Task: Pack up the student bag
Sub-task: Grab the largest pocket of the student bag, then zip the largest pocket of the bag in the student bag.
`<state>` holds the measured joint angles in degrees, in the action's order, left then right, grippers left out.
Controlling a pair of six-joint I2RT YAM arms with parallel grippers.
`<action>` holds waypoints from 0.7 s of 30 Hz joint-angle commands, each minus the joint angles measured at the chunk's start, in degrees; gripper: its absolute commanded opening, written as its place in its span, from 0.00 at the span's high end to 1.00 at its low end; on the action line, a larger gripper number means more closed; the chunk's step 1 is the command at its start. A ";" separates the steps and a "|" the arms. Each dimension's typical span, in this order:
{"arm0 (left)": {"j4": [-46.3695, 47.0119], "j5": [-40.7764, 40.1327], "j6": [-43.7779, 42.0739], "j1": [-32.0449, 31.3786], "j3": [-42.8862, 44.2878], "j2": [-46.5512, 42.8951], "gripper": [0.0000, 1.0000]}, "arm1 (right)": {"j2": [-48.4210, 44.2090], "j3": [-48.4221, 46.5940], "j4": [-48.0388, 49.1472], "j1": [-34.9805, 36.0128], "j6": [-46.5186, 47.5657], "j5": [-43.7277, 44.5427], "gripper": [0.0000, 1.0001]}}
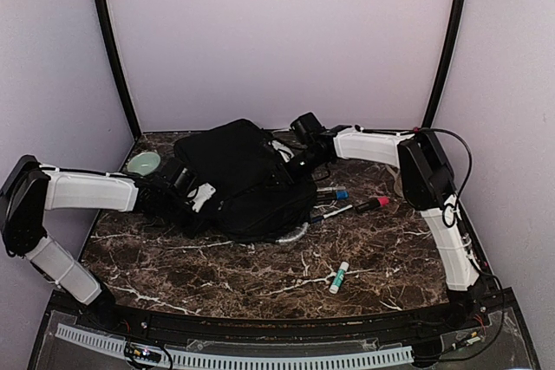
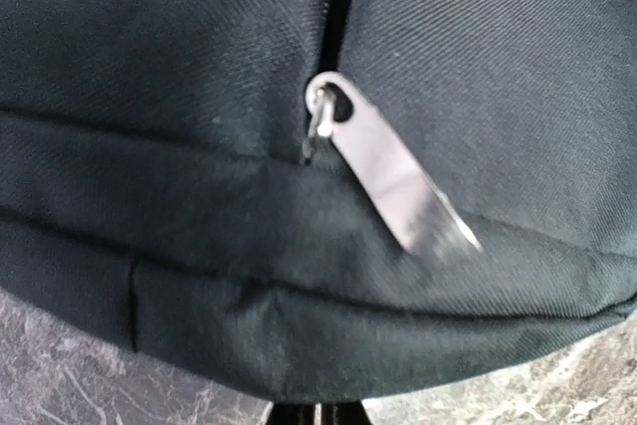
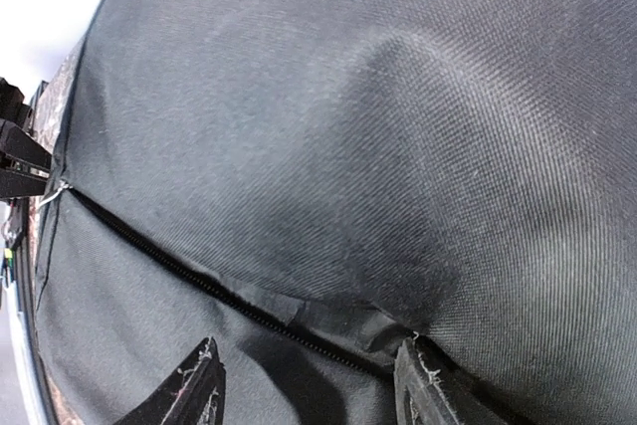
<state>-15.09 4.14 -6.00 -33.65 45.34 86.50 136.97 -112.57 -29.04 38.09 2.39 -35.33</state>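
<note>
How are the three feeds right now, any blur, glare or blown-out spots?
Top external: even light and sharp, but the student bag reads as one black mass. Left wrist: very close; the zipper pull glares and its tip smears. Right wrist: weave crisp mid-frame, upper-left corner blown out white.

A lab's robot test cell; plain pale panels (image 1: 277, 32) wall in a dark marble-patterned table (image 1: 217, 279) on three sides; black poles (image 1: 111, 41) rise at the back corners; two white arms (image 1: 87, 190) are bolted at its near edge; a black cable (image 1: 458, 138) loops off the right one.
</note>
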 commanded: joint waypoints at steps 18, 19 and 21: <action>-1.64 4.63 3.12 -0.40 -1.98 -7.90 1.00 | 11.07 -22.28 -3.66 11.86 -7.74 -3.74 0.44; -1.62 4.72 3.25 -0.68 -1.88 -7.82 1.00 | 11.29 -21.47 -2.48 11.98 -8.53 -3.86 0.44; -1.98 4.69 3.23 -1.22 -1.46 -7.60 1.00 | 13.39 -21.68 -1.67 12.02 -11.01 -3.14 0.46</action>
<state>-16.16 6.31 -3.14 -33.69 43.46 80.47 147.98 -135.48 -33.04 50.43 -4.21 -38.17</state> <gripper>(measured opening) 0.023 0.560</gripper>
